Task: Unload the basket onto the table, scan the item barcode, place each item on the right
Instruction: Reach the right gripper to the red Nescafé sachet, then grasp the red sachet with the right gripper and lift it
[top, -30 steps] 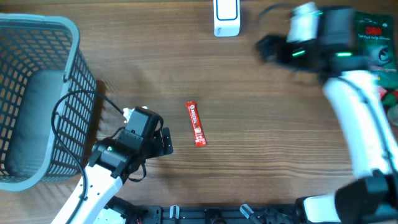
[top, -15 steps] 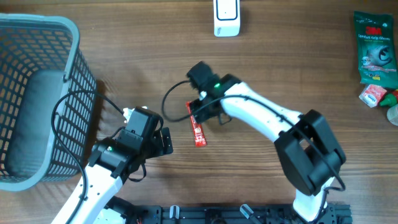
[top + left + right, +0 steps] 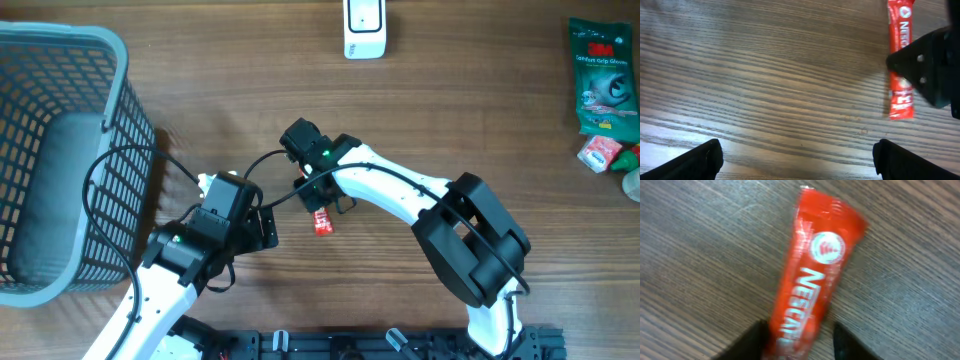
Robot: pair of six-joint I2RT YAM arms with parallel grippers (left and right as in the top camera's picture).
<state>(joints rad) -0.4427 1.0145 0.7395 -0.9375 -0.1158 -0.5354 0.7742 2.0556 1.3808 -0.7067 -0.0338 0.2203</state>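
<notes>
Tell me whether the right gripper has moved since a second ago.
Yes. In the overhead view the right gripper swung from between the white scanner and green packet, toward the robot and left, and now sits over the red sachet.

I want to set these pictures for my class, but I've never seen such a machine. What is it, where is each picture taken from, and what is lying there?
This is a robot with two arms at a table, each ending in a two-finger gripper. One picture looks down from above; the other two come from a camera on each wrist, so the dark shapes at their lower edge are that arm's own fingers. On the table lie a red sachet, a white device at the far edge, a grey mesh basket on the left and some packets on the right. The left gripper is open and empty. The right gripper is down over the sachet, a finger on each side; whether it already pinches it is hard to tell.
</notes>
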